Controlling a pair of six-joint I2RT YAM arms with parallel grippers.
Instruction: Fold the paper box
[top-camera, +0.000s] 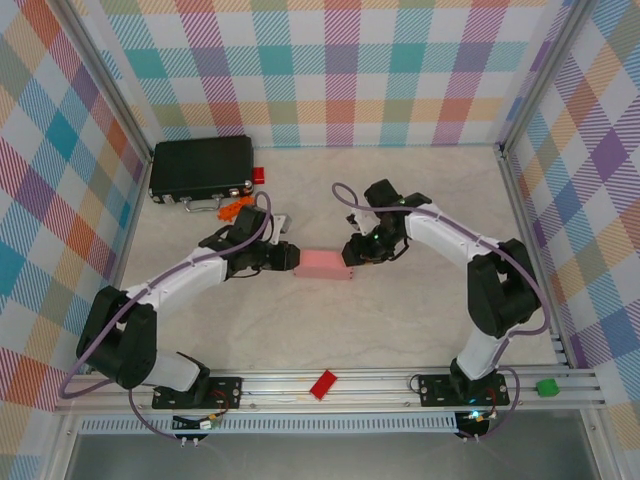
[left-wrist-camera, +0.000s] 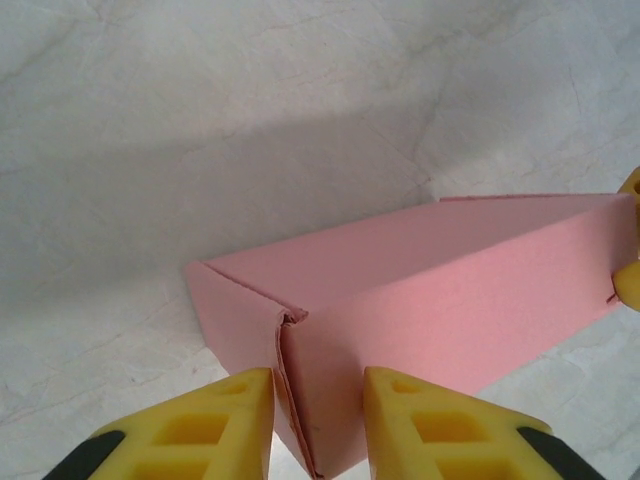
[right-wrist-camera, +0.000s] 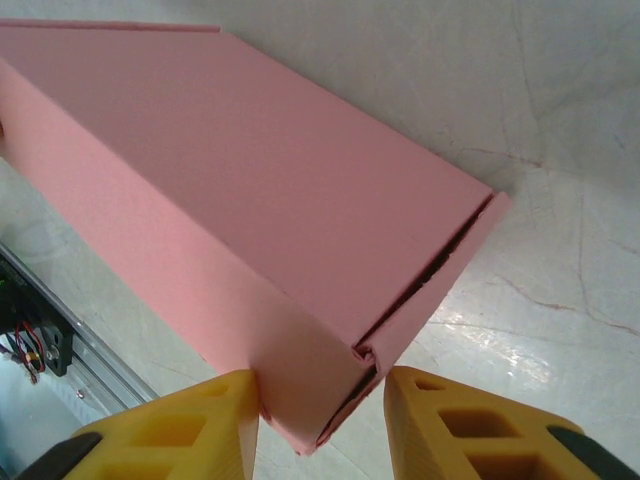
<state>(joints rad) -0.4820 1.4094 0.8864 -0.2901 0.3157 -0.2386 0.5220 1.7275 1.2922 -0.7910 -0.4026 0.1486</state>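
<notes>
1. The paper box (top-camera: 323, 264) is in the middle of the table (top-camera: 400, 330). It is pink and folded up into a long box shape.
2. My two arms reach in toward it, one from each side, and the box sits between them.
3. My left gripper (left-wrist-camera: 318, 400) is at the left end of the box. Its yellow fingers (left-wrist-camera: 230, 415) sit one on each side of that end, and they are opening.
4. On that end I can see a folded seam at the corner, just above my fingers.
5. My right gripper (right-wrist-camera: 320, 400) is at the other end of the box. Its yellow fingers (right-wrist-camera: 190, 420) have that end between them too, part open.
6. The end flap (right-wrist-camera: 440, 265) on the right side is not quite flat. There is a thin dark gap along its edge.
7. A black case (top-camera: 200, 168) lies far back on the left, well apart from the box.
8. A small red block (top-camera: 323, 384) rests on the metal rail (top-camera: 400, 385) near my bases.
</notes>
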